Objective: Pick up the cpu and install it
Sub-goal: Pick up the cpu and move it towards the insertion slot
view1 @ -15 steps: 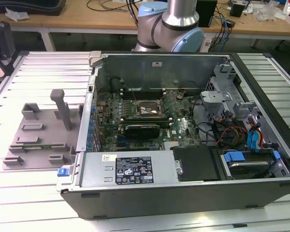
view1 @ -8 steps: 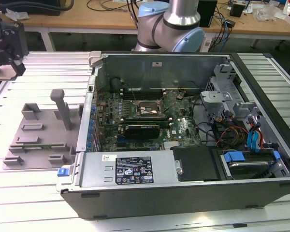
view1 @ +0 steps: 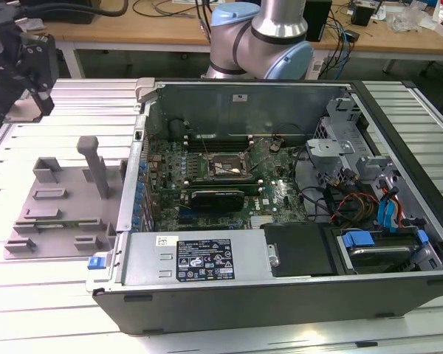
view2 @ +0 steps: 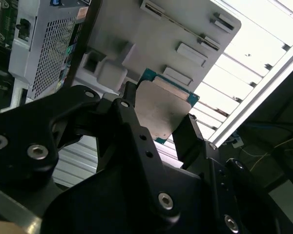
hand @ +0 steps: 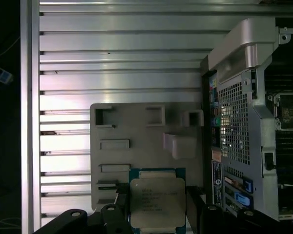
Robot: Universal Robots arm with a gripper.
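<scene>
Where the gripper (view2: pixel 159 116) clamps the cpu (view2: pixel 162 105), fingers (view2: pixel 189 137) hide its edges.

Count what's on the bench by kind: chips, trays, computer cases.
cpu, gripped between the fingers: 1
grey tray: 1
open computer case: 1
Total: 3

Exterior overhead-oblique; wrist views share cpu (hand: pixel 157 202) (view2: pixel 158 109), tray (hand: pixel 146 146) (view2: pixel 136 29).

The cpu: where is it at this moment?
In both wrist views the gripper holds the cpu over the grey tray, beside the computer case.
</scene>
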